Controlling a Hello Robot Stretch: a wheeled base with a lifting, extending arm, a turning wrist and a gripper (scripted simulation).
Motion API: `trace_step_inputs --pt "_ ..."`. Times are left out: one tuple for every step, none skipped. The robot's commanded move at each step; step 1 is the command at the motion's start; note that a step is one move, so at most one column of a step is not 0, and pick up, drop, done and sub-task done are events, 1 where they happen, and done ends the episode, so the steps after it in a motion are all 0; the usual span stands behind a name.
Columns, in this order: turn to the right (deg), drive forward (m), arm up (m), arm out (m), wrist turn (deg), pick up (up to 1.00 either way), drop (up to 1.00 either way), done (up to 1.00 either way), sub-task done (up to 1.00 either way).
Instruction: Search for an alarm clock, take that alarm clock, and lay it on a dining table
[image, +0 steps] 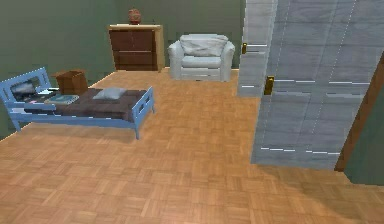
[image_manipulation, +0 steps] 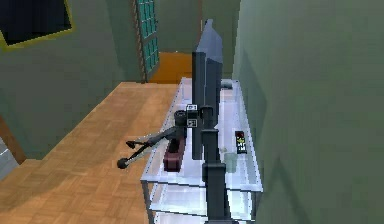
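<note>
forward view: a blue bed, dresser and armchair. arm side view: the gripper near a glass stand bearing a television; i cannot tell how its jaws stand.

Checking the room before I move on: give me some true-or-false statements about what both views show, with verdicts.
1. A blue-framed bed stands at the forward view's left. True.
2. The armchair by the far wall is red. False: it is white.
3. A television stands on the pale stand in the arm side view. True.
4. The dresser has a bare top. False: a small brown rounded pot sits on it.
5. The end effector hangs above the bed. False: it is beside the television's stand, with wood floor behind its far end.
</note>
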Motion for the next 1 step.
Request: trace_step_inputs --pt "0.0 0.00 0.00 0.00 45.0 0.00 0.00 0.00 0.00"
